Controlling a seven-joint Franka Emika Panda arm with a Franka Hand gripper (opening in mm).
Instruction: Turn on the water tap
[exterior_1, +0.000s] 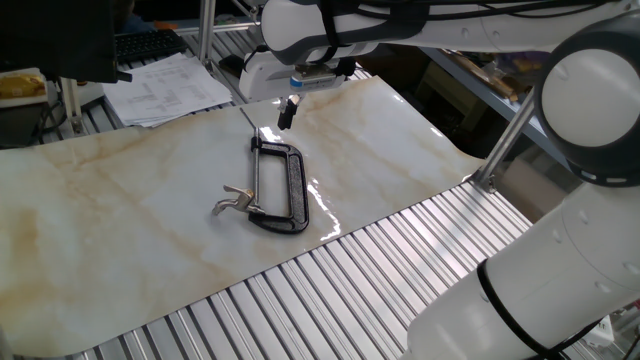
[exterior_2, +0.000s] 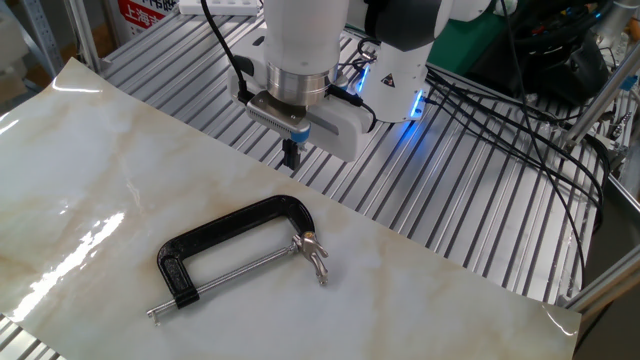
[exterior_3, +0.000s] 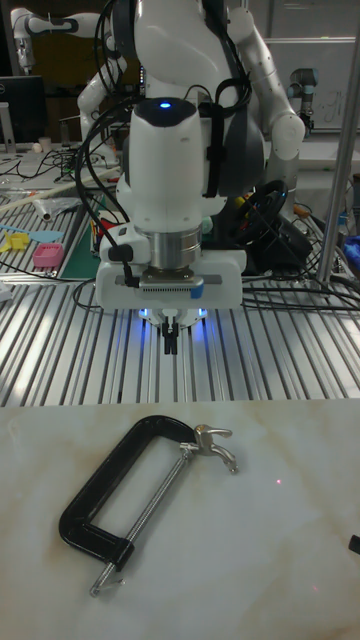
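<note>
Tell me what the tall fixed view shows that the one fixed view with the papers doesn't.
Only the tall view shows the blue light under the arm's wrist housing, a pink item on the bench behind, and a second robot arm in the background. Only the other one shows printed papers and a keyboard. Both show the water tap lying on the marble sheet, with the gripper hanging above it, apart from it, jaws close together.

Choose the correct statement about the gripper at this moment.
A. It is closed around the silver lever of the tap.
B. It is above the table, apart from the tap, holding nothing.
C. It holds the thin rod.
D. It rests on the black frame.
B: the gripper hangs above the table, its fingers close together with nothing between them, clear of the water tap, whose silver lever lies untouched.
</note>
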